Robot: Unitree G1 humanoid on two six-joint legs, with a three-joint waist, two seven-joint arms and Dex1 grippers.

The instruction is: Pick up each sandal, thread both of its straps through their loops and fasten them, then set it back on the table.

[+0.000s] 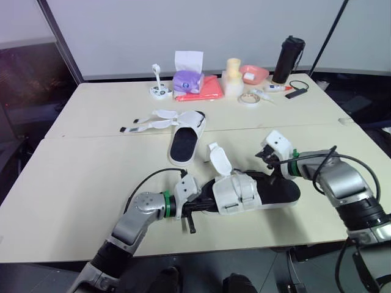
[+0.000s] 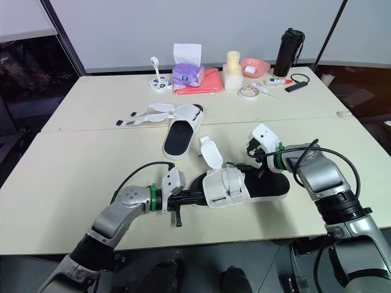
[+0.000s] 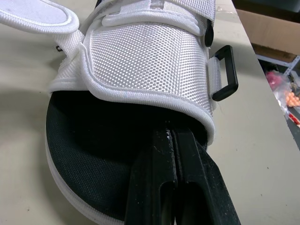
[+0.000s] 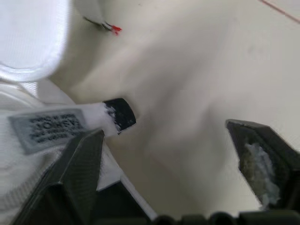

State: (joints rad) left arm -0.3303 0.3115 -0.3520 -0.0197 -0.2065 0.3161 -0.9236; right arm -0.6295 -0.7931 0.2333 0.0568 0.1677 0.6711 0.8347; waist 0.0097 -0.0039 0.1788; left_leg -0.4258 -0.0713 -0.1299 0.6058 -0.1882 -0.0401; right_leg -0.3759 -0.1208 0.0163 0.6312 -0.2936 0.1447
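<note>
The near sandal lies on the tabletop, long axis running 9 to 3 o'clock: my left gripper, closed, pokes into its toe at 9, and my right gripper hangs open by the heel at 3.

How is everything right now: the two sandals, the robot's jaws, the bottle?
Near sandal: lying on table, one strap flap sticking up loose.
Far sandal: straps undone, spread flat.
Left gripper: jaws shut, tips tucked under near sandal's upper.
Right gripper: jaws open, beside near sandal.
Black bottle: upright, lid on.
</note>
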